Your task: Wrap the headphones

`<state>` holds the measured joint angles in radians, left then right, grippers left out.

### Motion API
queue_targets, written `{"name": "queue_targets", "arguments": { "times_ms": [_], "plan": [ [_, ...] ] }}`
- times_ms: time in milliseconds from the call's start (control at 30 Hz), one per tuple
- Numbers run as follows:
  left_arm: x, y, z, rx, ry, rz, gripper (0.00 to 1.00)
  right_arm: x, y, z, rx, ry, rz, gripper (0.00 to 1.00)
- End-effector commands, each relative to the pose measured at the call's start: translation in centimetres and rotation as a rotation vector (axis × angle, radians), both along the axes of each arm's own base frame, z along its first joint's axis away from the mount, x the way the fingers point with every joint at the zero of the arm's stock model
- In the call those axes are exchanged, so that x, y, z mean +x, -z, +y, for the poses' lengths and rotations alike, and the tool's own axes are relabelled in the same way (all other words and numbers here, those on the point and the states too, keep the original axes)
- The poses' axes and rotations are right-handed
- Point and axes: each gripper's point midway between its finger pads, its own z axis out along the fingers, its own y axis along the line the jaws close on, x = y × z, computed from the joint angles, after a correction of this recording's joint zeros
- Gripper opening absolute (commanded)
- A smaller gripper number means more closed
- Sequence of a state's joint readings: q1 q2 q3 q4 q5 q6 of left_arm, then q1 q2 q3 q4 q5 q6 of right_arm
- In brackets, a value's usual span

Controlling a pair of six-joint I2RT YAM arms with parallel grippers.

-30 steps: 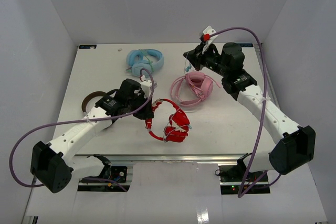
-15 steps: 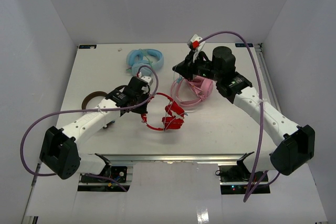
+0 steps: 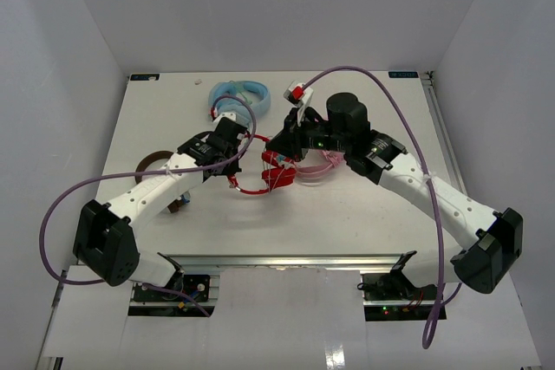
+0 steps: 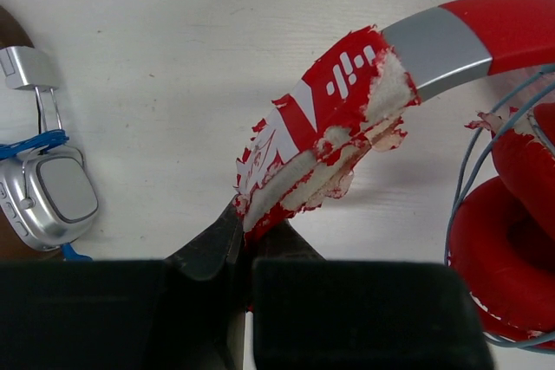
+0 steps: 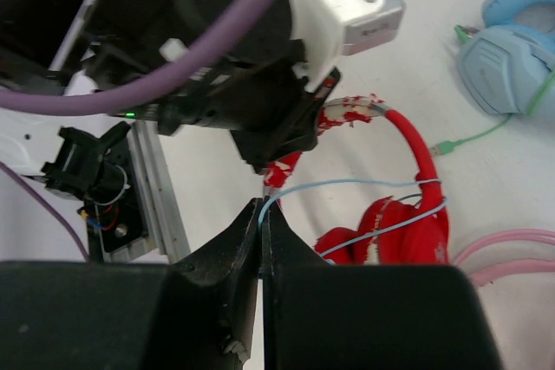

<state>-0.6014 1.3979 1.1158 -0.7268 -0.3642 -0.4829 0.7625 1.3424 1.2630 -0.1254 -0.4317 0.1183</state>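
Near the middle of the table (image 3: pixel 355 218), the headphones (image 3: pixel 276 179) are seen in the top view, lying between the two wrists. Their headband (image 4: pixel 347 101) is shown in the left wrist view running from lower centre to the upper right. Its red covering is torn and peeling, and whitish padding is exposed. The frayed middle of the headband is clamped between the closed fingers of the left gripper (image 4: pixel 245 236). A red earcup (image 4: pixel 507 244) is seen at the right edge of that view, crossed by the thin pale cable (image 4: pixel 457 188).

In the right wrist view the cable is pinched by the right gripper (image 5: pixel 262 212), whose fingers are pressed together on it at lower centre. From there it is strung rightward across the headband and the earcups. Much of the upper left of that view is blocked by the left arm (image 5: pixel 217 58), which sits just above the pinch point.

Pink headphones (image 3: pixel 316 171) are partly covered by the right arm (image 3: pixel 416 184) in the top view, just right of the red set. Light-blue headphones (image 5: pixel 512 49) are seen at the upper right of the right wrist view, with a green cable (image 5: pixel 468 134) below them. Silver headphones (image 4: pixel 48 197) with a blue cord (image 4: pixel 30 143) are seen at the left edge of the left wrist view, apart from the headband.
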Motion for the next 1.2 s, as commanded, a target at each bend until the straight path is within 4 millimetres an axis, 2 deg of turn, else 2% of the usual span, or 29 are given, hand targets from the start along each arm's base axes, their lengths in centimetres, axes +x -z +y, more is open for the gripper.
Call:
{"name": "queue_targets", "arguments": {
  "times_ms": [0, 133, 200, 233, 300, 500, 833, 967, 1167],
  "plan": [
    [2.1, -2.7, 0.6, -0.079, -0.135, -0.088, 0.00, -2.8, -2.9, 0.1, 0.068, -0.022, -0.016, 0.08],
    [2.6, -3.6, 1.5, -0.108, -0.191, -0.110, 0.00, -5.1, -2.7, 0.6, 0.091, -0.045, 0.000, 0.08],
    [2.8, -4.3, 1.7, -0.133, -0.215, -0.124, 0.00, -6.0, -1.5, 0.7, 0.080, -0.044, 0.014, 0.08],
    [2.9, -4.5, 1.9, -0.141, -0.223, -0.129, 0.00, -6.5, -1.7, 0.6, 0.099, -0.043, 0.008, 0.08],
    [3.0, -5.3, 2.1, -0.163, -0.241, -0.145, 0.00, -7.4, 0.1, 0.6, 0.090, -0.045, 0.028, 0.08],
    [3.2, -7.0, 2.5, -0.230, -0.291, -0.167, 0.00, -9.3, 3.6, 0.5, 0.102, -0.024, 0.050, 0.08],
    [2.2, -9.8, 2.4, -0.334, -0.319, -0.191, 0.00, -7.2, 8.8, -1.1, 0.045, 0.152, 0.016, 0.08],
    [1.5, -10.8, 1.5, -0.409, -0.295, -0.191, 0.00, -6.9, 9.6, -0.8, 0.047, 0.157, 0.005, 0.08],
    [0.3, -11.9, -0.5, -0.532, -0.221, -0.164, 0.00, -6.2, 9.6, -0.4, 0.066, 0.180, -0.029, 0.08]
  ]
}}
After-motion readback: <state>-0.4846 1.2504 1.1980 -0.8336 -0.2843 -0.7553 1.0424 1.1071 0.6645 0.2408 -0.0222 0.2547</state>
